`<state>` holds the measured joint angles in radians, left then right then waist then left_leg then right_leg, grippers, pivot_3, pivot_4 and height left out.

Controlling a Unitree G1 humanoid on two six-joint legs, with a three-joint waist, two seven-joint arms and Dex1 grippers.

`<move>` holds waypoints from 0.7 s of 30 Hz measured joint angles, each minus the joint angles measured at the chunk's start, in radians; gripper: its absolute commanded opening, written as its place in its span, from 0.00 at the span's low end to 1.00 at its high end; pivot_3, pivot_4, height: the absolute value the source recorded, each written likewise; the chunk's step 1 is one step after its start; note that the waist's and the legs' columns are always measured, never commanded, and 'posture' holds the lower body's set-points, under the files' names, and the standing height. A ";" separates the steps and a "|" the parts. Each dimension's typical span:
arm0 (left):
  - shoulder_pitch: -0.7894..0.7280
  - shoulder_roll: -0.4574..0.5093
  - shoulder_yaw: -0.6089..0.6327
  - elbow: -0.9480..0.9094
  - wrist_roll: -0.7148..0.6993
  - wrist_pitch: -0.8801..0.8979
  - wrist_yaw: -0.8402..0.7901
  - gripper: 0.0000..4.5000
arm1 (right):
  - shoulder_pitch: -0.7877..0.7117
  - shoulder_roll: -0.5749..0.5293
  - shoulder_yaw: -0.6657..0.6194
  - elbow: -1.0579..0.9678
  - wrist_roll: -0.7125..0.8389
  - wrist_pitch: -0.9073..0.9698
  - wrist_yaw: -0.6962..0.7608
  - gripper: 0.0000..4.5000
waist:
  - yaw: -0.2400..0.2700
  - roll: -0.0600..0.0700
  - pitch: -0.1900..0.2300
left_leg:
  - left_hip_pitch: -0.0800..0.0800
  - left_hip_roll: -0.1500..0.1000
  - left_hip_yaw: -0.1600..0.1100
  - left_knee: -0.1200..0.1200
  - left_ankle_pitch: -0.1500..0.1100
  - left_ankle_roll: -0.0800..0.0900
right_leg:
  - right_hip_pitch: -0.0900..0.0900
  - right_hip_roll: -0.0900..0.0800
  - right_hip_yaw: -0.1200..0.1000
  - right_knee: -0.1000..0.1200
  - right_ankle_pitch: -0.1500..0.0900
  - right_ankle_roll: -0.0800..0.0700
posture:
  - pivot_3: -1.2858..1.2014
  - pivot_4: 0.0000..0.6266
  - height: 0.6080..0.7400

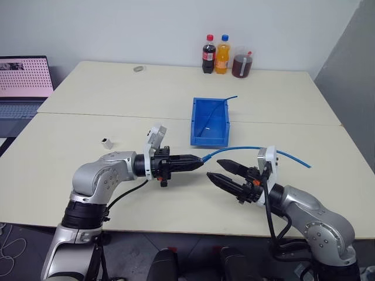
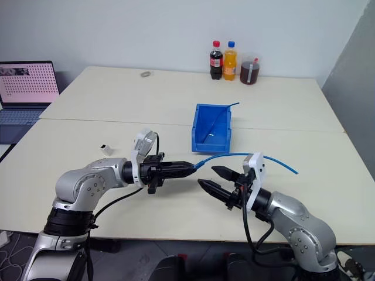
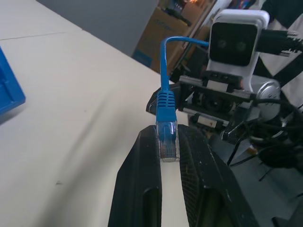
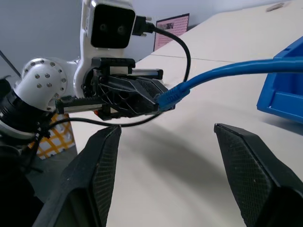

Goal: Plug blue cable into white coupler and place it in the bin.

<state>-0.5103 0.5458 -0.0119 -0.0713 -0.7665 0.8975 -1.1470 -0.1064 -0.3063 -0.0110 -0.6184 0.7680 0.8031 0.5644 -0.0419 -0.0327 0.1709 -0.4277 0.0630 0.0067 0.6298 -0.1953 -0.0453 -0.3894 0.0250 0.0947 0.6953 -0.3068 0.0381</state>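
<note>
— What's the finish up close?
— Left gripper (image 3: 168, 156): matt black textured fingers (image 3: 137, 189), on the blue cable (image 3: 165, 101) with its ribbed rubbery boot and clear plastic plug.
— The bin (image 1: 210, 122)?
— Glossy blue plastic on a smooth matt cream table (image 1: 117, 99).

My left gripper (image 1: 201, 160) points level toward my right, jaws clamped. My right gripper (image 1: 217, 170) faces it, jaws spread wide, both raised off the surface (image 1: 88, 170).

A laptop (image 1: 22, 85) stands open at the table's (image 1: 117, 93) far left edge. At the back of the table, a cola bottle (image 1: 208, 54), an orange soda bottle (image 1: 222, 54) and a jug (image 1: 242, 62) of dark drink stand close together. A small grey item (image 1: 139, 68) lies well left of them.
</note>
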 measured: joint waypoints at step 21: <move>0.004 0.013 0.019 -0.020 -0.090 0.073 0.025 0.05 | -0.162 0.033 0.015 0.155 0.119 0.010 0.008 0.32 | -0.013 0.000 0.000 | -0.001 0.000 0.000 -0.001 0.000 0.000 | 0.000 0.000 0.000 -0.002 0.000 0.000 | 0.52 0.24 1.00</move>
<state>-0.5065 0.5586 0.0072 -0.0912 -0.8568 0.9710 -1.1216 -0.2684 -0.2733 0.0045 -0.4630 0.8873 0.8132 0.5724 -0.0546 -0.0324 0.1712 -0.4283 0.0631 0.0066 0.6290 -0.1953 -0.0454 -0.3895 0.0251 0.0946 0.6934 -0.3069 0.0377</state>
